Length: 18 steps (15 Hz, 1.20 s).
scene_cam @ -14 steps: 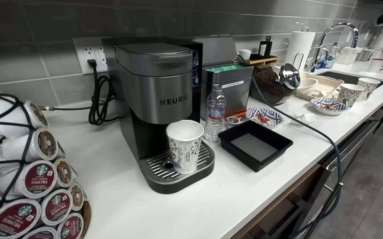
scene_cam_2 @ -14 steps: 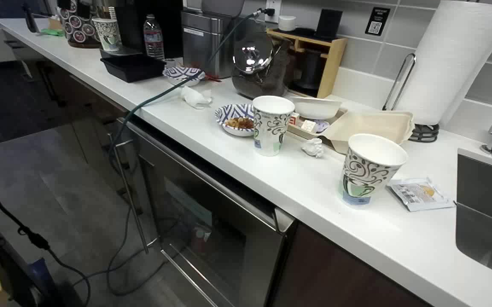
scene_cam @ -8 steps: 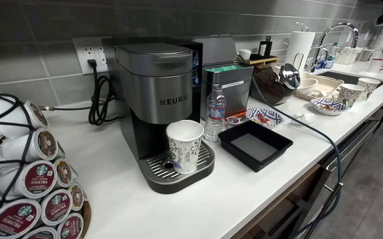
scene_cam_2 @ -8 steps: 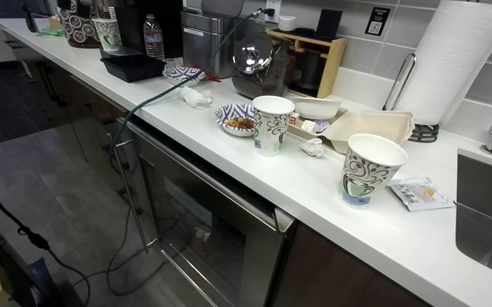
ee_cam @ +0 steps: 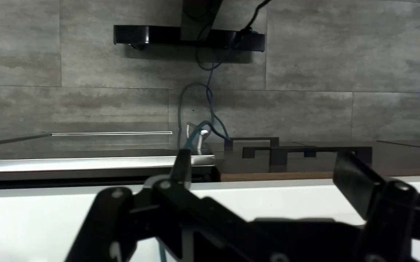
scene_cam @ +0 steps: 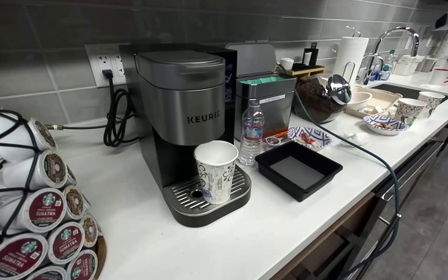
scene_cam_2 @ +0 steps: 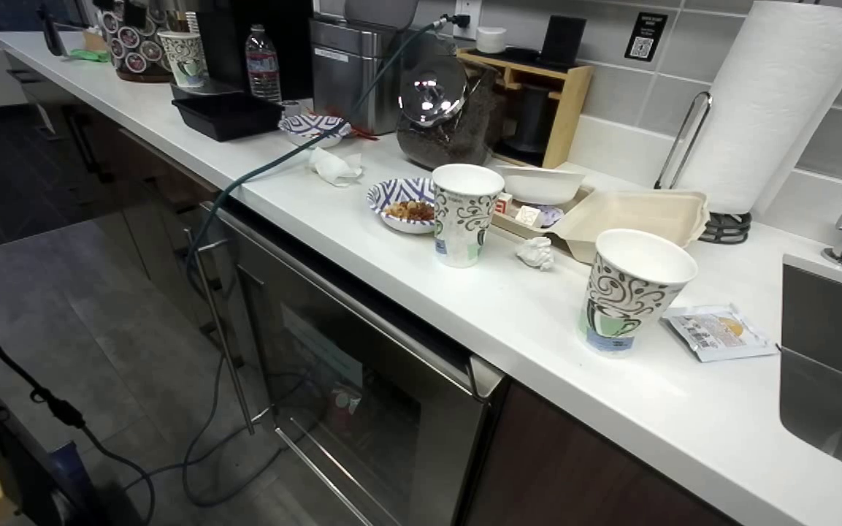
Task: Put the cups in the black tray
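Blurry hand [ee_cam: 263,162] cut off @ wrist-view btm, far cup [scene_cam: 434,102] ptly hidden in an exterior view.

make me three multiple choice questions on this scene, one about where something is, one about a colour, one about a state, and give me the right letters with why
1. Where does the cup nearest the black tray stand?
A) in the black tray
B) on the drip tray of the coffee machine
C) in the sink

2. What colour is the pattern on the two patterned bowls?
A) orange
B) green
C) blue

3. In what state is the gripper?
A) open, holding nothing
B) shut on a cup
C) shut, holding nothing

Right letters:
1 B, since its base rests there in an exterior view, outside the black tray.
2 C, since blue lines on white show in both exterior views.
3 A, since the jaws stand wide apart in the wrist view with nothing gripped.
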Available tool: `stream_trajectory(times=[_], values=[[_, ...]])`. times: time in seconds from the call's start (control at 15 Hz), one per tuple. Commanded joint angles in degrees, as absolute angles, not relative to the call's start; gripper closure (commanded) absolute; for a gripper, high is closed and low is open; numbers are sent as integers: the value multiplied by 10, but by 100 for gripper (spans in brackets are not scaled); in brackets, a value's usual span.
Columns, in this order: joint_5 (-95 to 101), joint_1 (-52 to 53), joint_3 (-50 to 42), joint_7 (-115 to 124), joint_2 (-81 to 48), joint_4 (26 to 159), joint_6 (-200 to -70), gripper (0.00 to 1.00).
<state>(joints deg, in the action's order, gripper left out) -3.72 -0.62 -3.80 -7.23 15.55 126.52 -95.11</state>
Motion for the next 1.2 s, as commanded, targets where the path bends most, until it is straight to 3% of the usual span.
stream_trajectory(times=[0.0,0.4,0.8,1.13], values=[[-139,26,5,15,161,1253,-940,0],[-265,81,102,190,121,1183,-1051,0],[-246,91,107,163,119,1168,-1043,0],[-228,103,163,387,61,1167,-1216,0]])
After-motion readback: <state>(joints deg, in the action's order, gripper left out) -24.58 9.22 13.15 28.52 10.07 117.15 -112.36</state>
